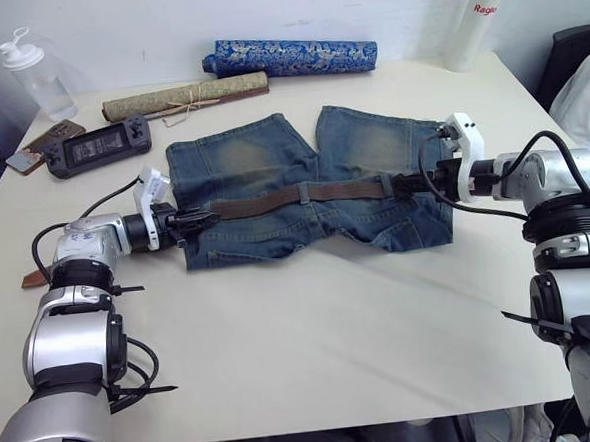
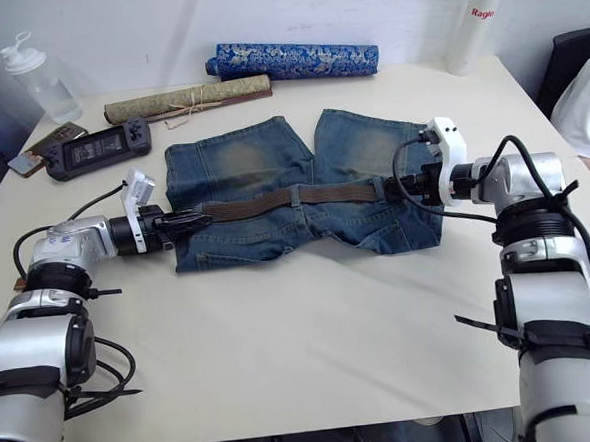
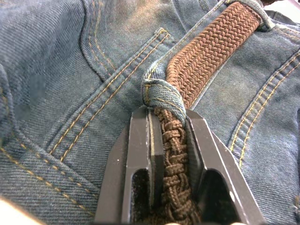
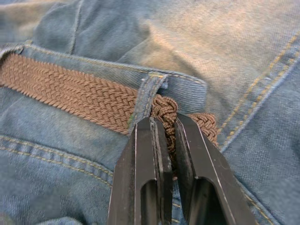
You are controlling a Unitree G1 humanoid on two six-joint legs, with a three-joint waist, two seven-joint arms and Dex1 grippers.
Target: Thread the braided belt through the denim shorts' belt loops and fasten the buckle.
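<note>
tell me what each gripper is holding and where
Both pinch the braided belt: the left gripper just outside a belt loop, the right gripper beside another loop.

the denim shorts (image 1: 303,185) lay mid-table; the braided belt (image 1: 298,196) ran across their waistband. behind the shorts lay two fabric rolls (image 1: 290,57), left of them a handheld console (image 1: 98,146).

- Our left arm reaches forward and inward over the table, forearm low and wrist level, so the left gripper (image 1: 197,220) points toward our right.
- Its two black fingers (image 3: 140,154) are pinched onto the braided belt (image 3: 174,154), one on each side of the strap.
- Our right arm mirrors it, elbow bent, the right gripper (image 1: 405,185) pointing toward our left.
- Its fingers (image 4: 149,159) are nearly together, clamped on the same belt.
</note>
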